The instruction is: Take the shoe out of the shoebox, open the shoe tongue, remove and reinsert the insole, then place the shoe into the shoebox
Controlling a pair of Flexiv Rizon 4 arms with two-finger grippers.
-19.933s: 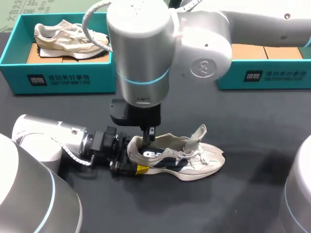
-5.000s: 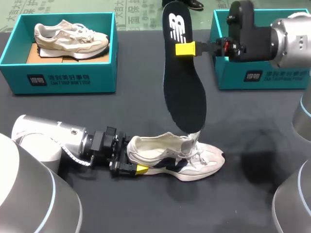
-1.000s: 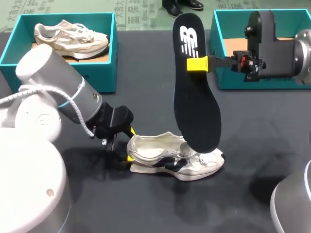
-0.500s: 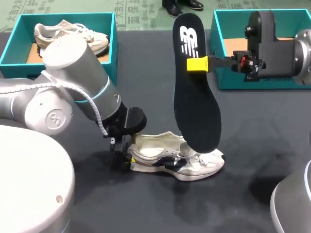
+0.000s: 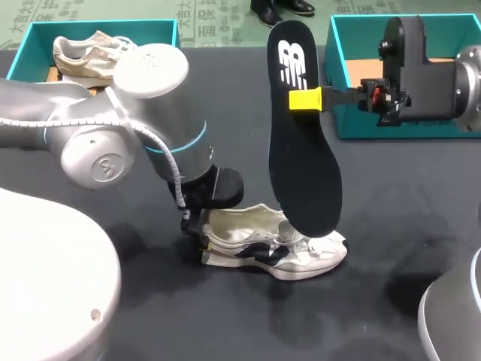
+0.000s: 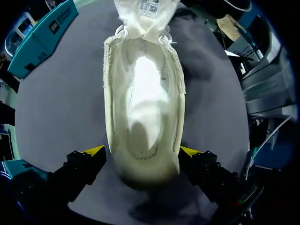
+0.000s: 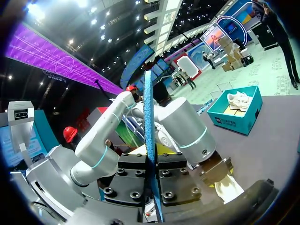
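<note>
Our left gripper [image 6: 142, 151] clasps the shoe [image 6: 143, 93] at its heel, fingers wide; our right gripper [image 5: 305, 99] pinches the insole [image 5: 304, 173] by its edge.

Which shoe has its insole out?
The shoe on the table, heel in the left gripper; right gripper holds its insole. The other shoe lies in the left box.

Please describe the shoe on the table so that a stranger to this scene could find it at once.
On the dark table, in front of the teal left shoebox and right shoebox, a cream shoe lies near the middle. Unlike the other shoe, which sits in the left shoebox, it rests on bare tabletop, with a black insole held over its toe.
</note>
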